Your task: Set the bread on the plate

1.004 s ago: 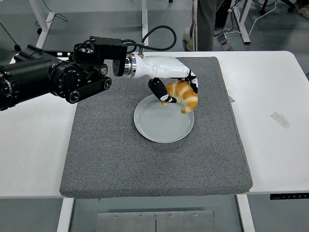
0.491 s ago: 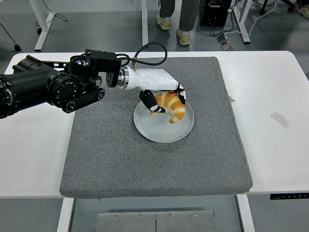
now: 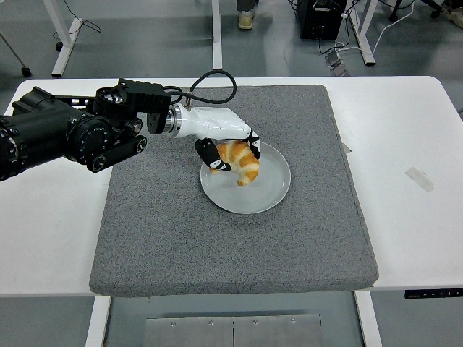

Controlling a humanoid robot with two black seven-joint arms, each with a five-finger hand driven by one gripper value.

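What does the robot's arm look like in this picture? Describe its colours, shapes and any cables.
The left arm is bulky and black, built of round cylindrical joint housings. A silver metal ring joins it to the left hand, which has a smooth white shell and fingers with black segments. A black cable loops up from the wrist. The right arm is not in view.

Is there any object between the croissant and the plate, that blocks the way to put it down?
No, nothing visible blocks it. The left hand holds the croissant directly over the left part of the grey plate, whose surface is bare. Whether the croissant touches the plate cannot be told.
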